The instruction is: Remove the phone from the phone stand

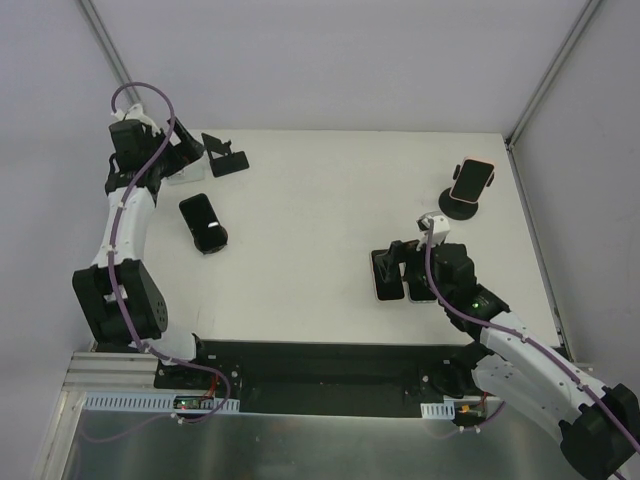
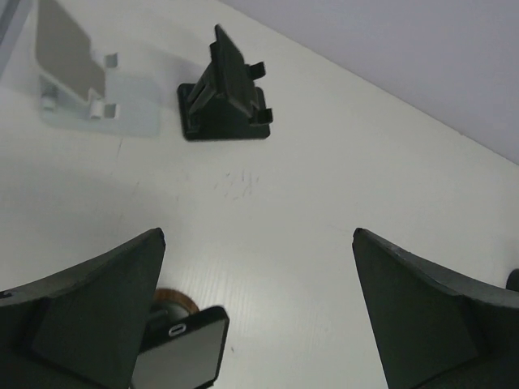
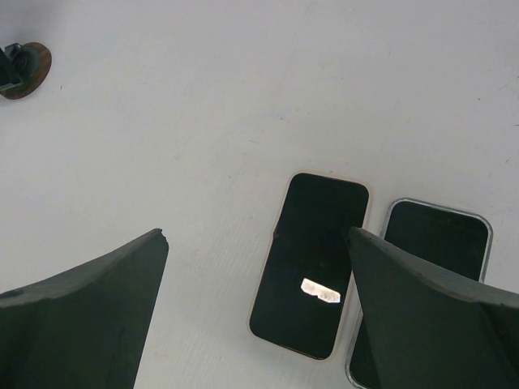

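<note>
A black phone [image 1: 203, 222] rests on a round stand with a brown base at the left; in the left wrist view this phone [image 2: 178, 352] shows at the lower left, beside the left finger. A pink-cased phone [image 1: 472, 178] sits on a round black stand [image 1: 458, 208] at the right. My left gripper [image 1: 185, 150] [image 2: 258, 243] is open and empty, behind the black phone. My right gripper [image 1: 400, 255] [image 3: 258, 239] is open and empty, above two phones lying flat on the table: a pink-edged one [image 3: 312, 263] and a silver-edged one [image 3: 430, 243].
An empty black folding stand [image 1: 225, 157] [image 2: 227, 89] and an empty clear stand [image 1: 185, 172] [image 2: 77, 73] stand at the back left. A brown round base [image 3: 24, 69] shows at the right wrist view's top left. White walls enclose the table [image 1: 320, 220].
</note>
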